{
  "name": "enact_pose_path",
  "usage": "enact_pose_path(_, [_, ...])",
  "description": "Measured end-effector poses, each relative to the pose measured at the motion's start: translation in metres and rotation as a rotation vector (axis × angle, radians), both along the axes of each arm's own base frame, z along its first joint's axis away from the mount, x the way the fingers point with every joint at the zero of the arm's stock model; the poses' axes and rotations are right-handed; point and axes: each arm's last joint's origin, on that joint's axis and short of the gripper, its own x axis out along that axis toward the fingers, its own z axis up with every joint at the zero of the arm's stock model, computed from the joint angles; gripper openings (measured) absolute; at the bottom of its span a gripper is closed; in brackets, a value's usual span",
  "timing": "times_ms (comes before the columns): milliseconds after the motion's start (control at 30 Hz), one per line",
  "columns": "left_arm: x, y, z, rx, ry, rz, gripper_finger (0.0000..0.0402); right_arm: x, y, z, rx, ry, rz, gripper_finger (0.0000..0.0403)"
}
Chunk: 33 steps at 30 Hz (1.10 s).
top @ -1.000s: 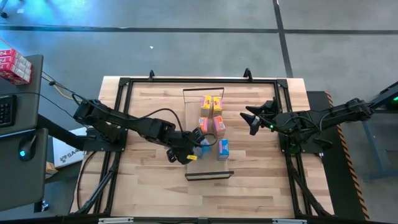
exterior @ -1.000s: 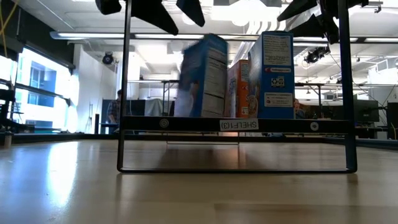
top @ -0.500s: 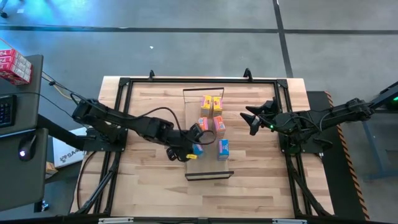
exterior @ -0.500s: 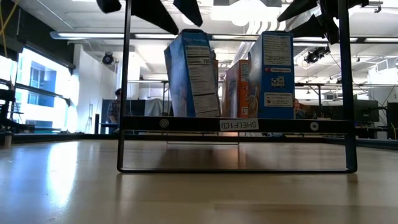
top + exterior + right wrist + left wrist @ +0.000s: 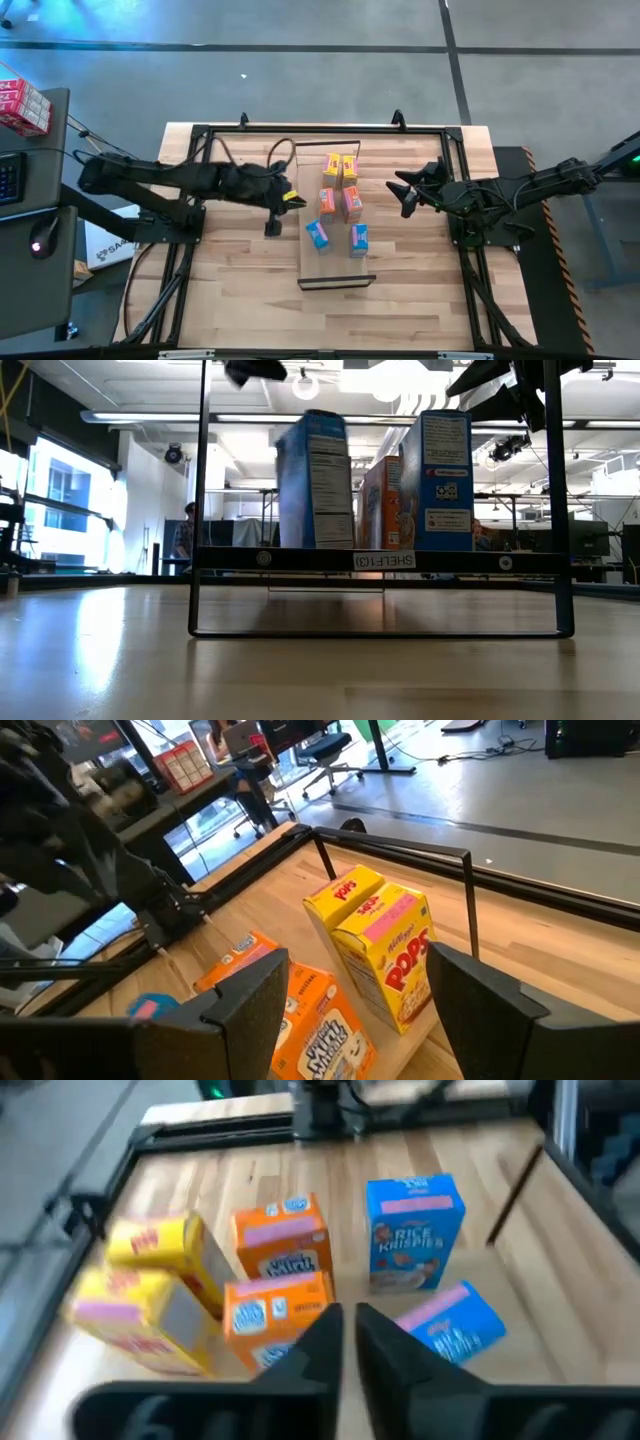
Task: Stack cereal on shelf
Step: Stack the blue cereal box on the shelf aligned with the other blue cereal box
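Blue cardboard comes first: the nearer blue box (image 5: 317, 235) stands on the shelf (image 5: 335, 270) close to its left edge and turned a little askew. The other blue box (image 5: 413, 1230), just beside it, reads "Rice Krispies". A strip on the shelf's front rail (image 5: 384, 561) reads "SHELF1(3)".

Behind them stand two orange boxes (image 5: 340, 202), whose lettering cannot be read with certainty, then two yellow boxes (image 5: 385, 955) marked "POPS".

All six are on the shelf. The left jaws, pressed almost together on nothing, hang over the surface (image 5: 230, 290) just left of the shelf. The right jaws wait spread apart, to its right.

The likely risk is the crooked blue box. A brush from the left arm (image 5: 200, 180) could push it off the edge or into its neighbours.
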Motion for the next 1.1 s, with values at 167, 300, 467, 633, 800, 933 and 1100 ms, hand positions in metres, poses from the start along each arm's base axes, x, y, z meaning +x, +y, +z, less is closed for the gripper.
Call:
enact_pose_path(167, [-0.012, -0.002, -0.051, -0.276, -0.120, 0.167, 0.0009, 0.003, 0.001, -0.002, -0.002, 0.006, -0.003, 0.0236])
enact_pose_path(300, [-0.018, -0.008, -0.085, -0.413, -0.167, 0.301, 0.0003, 0.006, 0.001, -0.004, -0.007, 0.017, -0.010, 0.0236])
enact_pose_path(467, [-0.019, -0.019, -0.101, -0.516, -0.203, 0.360, 0.0001, 0.010, 0.000, -0.006, -0.010, 0.030, -0.018, 0.0236])
enact_pose_path(633, [-0.011, -0.035, -0.119, -0.575, -0.168, 0.423, 0.0000, 0.011, -0.001, -0.007, -0.008, 0.037, -0.017, 0.0236])
enact_pose_path(800, [-0.006, -0.046, -0.140, -0.628, -0.153, 0.545, 0.0000, 0.011, -0.001, -0.007, -0.006, 0.036, -0.013, 0.0236])
enact_pose_path(933, [0.001, -0.049, -0.148, -0.669, -0.156, 0.553, 0.0000, 0.011, -0.001, -0.007, -0.008, 0.038, -0.012, 0.0236])
enact_pose_path(1100, [0.008, -0.053, -0.154, -0.760, -0.157, 0.524, 0.0000, 0.011, -0.001, -0.007, -0.007, 0.038, -0.012, 0.0236])
